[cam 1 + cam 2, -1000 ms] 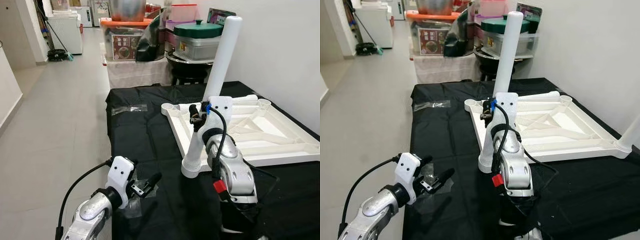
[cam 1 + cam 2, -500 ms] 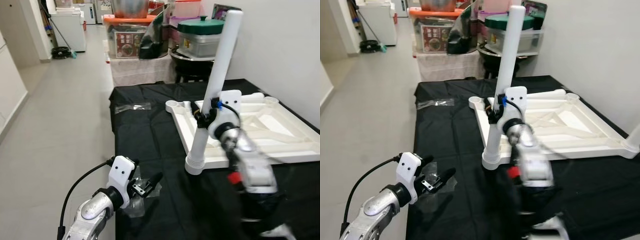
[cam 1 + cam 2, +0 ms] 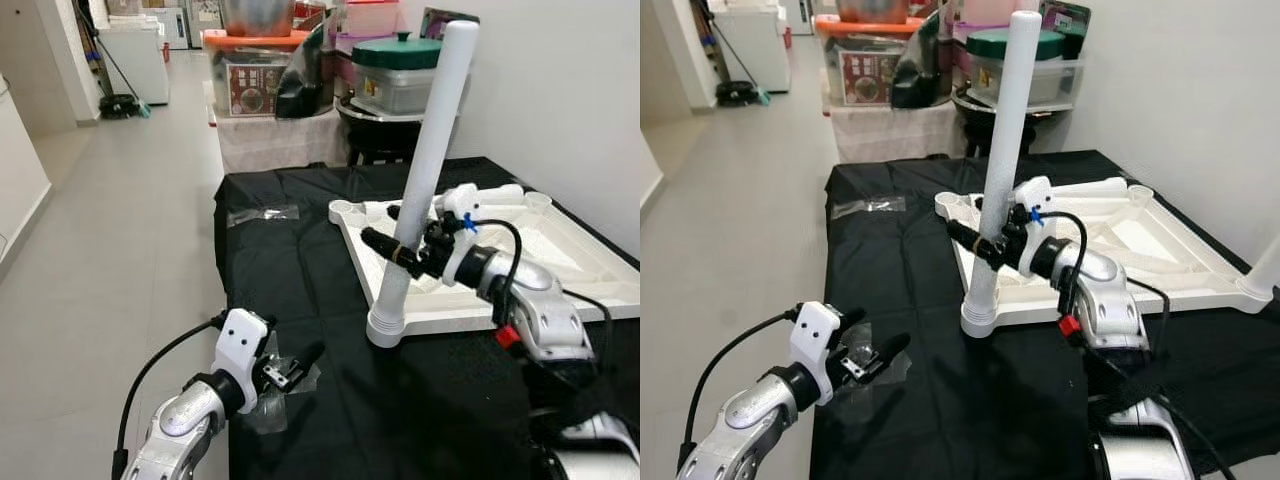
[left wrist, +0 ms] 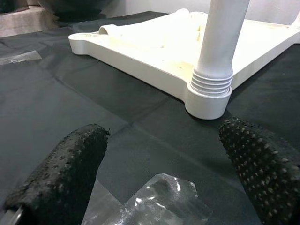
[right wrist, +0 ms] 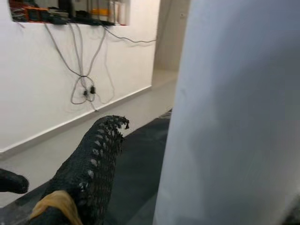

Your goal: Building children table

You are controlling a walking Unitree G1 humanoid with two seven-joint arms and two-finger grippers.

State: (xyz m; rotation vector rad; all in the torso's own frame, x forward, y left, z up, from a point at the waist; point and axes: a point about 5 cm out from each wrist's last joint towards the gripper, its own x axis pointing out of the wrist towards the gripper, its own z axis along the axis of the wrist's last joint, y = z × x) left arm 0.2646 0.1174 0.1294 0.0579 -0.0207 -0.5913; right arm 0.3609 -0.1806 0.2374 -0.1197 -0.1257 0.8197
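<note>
A white table top lies upside down on the table, which has a black cloth over it. One white table leg stands at the near corner of the top. Its ribbed foot sits in the round corner socket, and it leans a little.

The right gripper reaches in from the side and is at the leg about halfway up. Its jaws are open around the leg, one black finger showing beside the white tube in the right wrist view.

The left gripper hangs low over the near edge of the table. Its jaws are wide open and hold nothing. It hovers just above a scrap of clear plastic on the cloth (maybe wrapping from the parts). Another clear scrap lies farther back on the cloth.

I think the step now is fixing this leg into its corner. It looks set in, but I cannot tell if it is all the way tight. Next the leg likely needs to be made straight and pushed or turned down firmly. The right corner has a leg too, but the other two corner sockets look bare, so much of the job is left.
</note>
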